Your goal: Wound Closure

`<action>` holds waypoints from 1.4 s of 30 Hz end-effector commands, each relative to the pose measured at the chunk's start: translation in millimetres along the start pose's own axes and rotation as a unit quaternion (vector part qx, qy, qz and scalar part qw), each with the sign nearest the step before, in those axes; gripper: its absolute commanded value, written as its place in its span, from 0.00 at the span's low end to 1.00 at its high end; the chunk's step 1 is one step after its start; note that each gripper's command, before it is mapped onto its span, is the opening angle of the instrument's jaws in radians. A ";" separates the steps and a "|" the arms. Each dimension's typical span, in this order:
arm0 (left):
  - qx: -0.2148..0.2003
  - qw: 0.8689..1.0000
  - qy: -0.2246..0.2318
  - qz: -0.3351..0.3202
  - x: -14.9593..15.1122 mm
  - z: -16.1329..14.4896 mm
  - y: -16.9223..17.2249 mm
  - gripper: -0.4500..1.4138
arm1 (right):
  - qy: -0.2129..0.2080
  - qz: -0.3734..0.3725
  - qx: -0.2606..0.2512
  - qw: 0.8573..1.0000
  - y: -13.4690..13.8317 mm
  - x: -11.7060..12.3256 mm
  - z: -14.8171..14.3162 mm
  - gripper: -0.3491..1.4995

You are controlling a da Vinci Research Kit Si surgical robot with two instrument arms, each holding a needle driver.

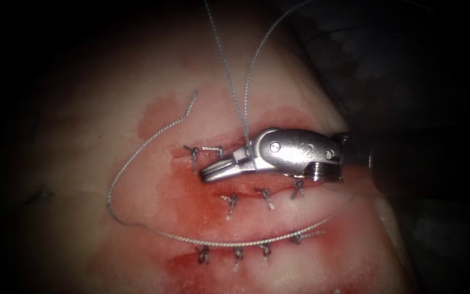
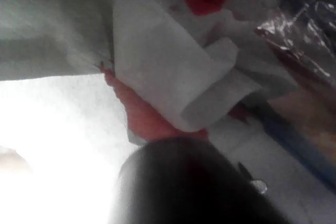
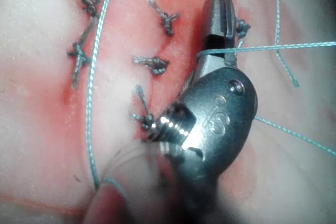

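My right tool [image 1: 209, 173] comes in from the right and lies low over the cut [image 1: 183, 173] in the tissue [image 1: 99, 130], jaws pointing left. The jaws look shut, with the thread [image 1: 234, 92] looped around them near their base, and two strands rise from there toward the top of the picture. In the right wrist view the same thread [image 3: 273, 49] runs taut across the base of the jaws of the right tool [image 3: 218, 3]. A long loose strand [image 1: 116, 179] curves over the left side and back under the cut. The left arm's dark shaft [image 2: 189, 187] is seen in the left wrist view.
Knotted stitches with short cut ends sit along the cut [image 1: 229, 204] and in a lower row [image 1: 237, 255]. Red fluid [image 1: 178, 198] stains the tissue around them. White folded cloth [image 2: 157, 61] with red stains lies beyond the left arm's shaft.
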 end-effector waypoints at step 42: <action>-0.226 0.892 -0.219 0.325 -37.9 -28.2 -7.4 0.00 | 0.006 0.406 -0.067 0.911 30.1 -7.6 -8.2 0.00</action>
